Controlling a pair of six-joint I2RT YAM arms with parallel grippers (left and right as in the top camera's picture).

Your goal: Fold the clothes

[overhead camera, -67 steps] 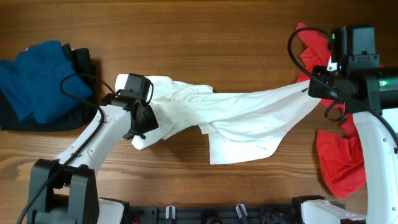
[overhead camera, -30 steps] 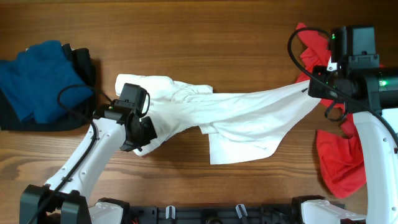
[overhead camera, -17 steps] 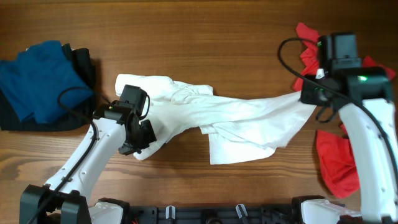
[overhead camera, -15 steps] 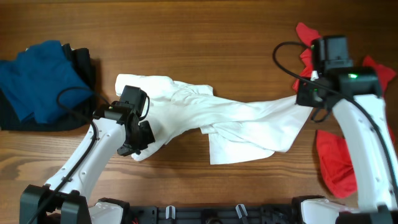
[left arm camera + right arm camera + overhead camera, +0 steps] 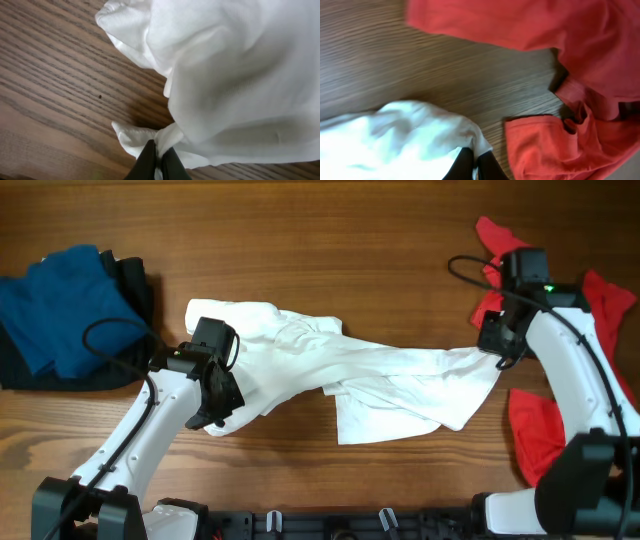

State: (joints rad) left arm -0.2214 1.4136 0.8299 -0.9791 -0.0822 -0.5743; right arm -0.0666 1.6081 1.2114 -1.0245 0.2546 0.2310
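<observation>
- Overhead view, left gripper (image 5: 218, 408): clenched on the near-left corner of the white T-shirt (image 5: 380, 375). The left wrist view shows the closed fingertips (image 5: 150, 157) pinching a small fold of cloth just above the table (image 5: 330, 240).
- Right gripper (image 5: 497, 345): likewise clamped, on the shirt's opposite end. The right wrist view shows a white edge caught between the tips, well above the wood.
- White T-shirt: lies as a crumpled band across the middle of the table, between the two grippers. A loose flap spreads toward the near edge, and no print is visible.
- Red garment (image 5: 545, 440): heaped at the right, just beside the right gripper. The blue garment (image 5: 60, 310) rests on a black garment (image 5: 135, 280) at the far left, well apart.
- Step in hand, by judgement: spreading the shirt flat, since it is bunched and no fold is made yet.
- Next move calls for both pinches to hold while the ends are drawn apart and laid down evenly, with the right end kept off the red garment.
</observation>
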